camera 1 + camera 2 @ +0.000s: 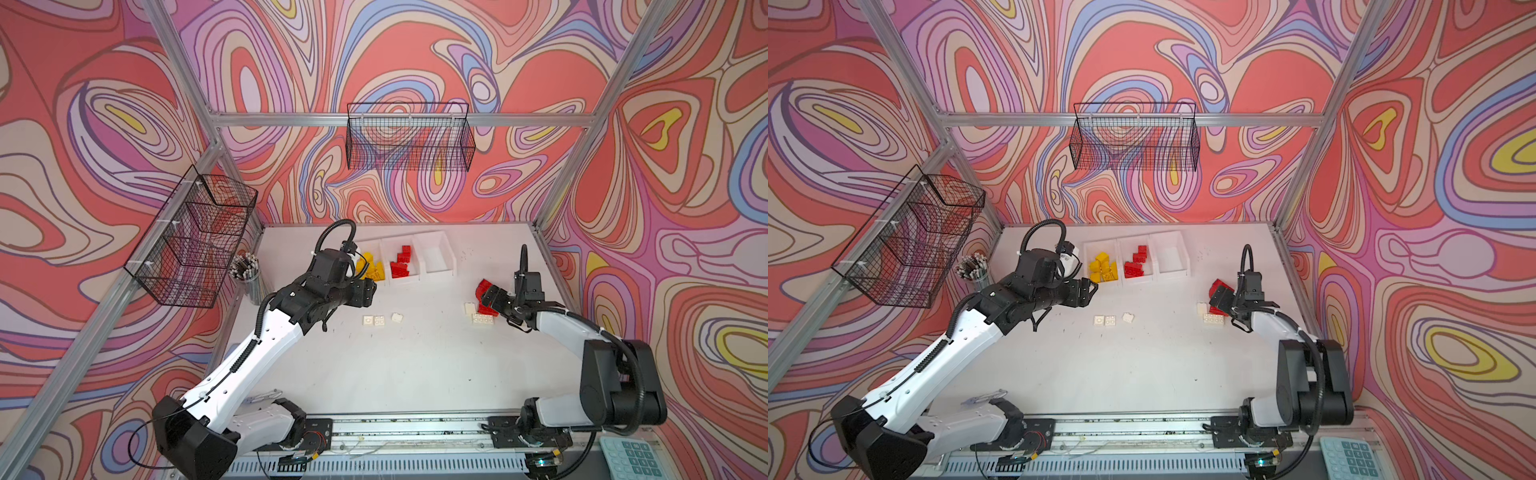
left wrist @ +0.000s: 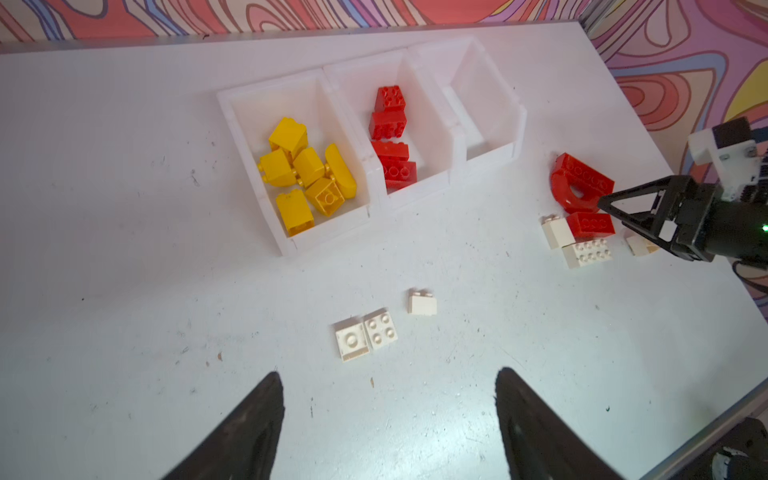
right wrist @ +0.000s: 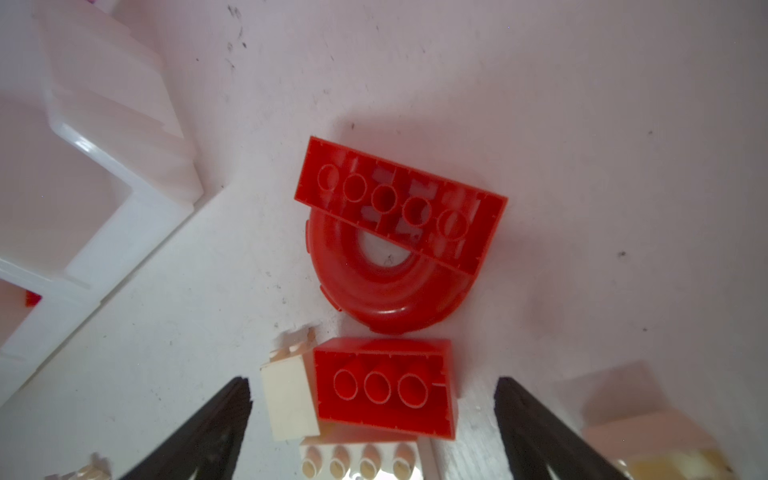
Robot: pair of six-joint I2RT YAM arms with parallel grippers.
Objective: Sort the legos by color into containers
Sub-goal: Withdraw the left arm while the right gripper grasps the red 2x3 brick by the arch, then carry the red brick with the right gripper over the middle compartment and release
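– At the back of the tabletop [image 2: 124,291], how full is the row of containers [image 2: 291,245]?

– Two of the three are in use. The first bin [image 2: 239,137], on the left arm's side, holds the yellow legos [image 2: 307,170], six or so in a heap. The middle bin [image 2: 361,68] holds about four red legos [image 2: 390,141]. The third bin [image 2: 478,108] has nothing in it.

– So yellow is finished?

– I'd judge so, since no yellow piece lies loose in any view. Red is partway and white has not begun.

– What is left out?

– Near the right arm lies a red arch [image 3: 395,286] showing its hollow underside, with a red brick [image 3: 386,386] just beside it, also underside up. A white brick [image 3: 289,399] touches that red brick. A studded white brick [image 2: 588,251] sits against them, and another white piece [image 2: 640,245] is half hidden behind the right claw [image 3: 372,384]. Nearer the middle, a white pair [image 2: 365,334] lies touching side by side, with a lone white piece [image 2: 422,301] near it.

– And the claws?

– The right claw hangs low over that cluster. Its jaws are wide apart on either side of the red brick and its white neighbour, and they grip nothing. The left claw [image 2: 389,376] hovers over bare tabletop near the white pair, jaws apart and empty.

– How far along, then?

– Past halfway, by my reckoning. Two red pieces and about six white ones remain.
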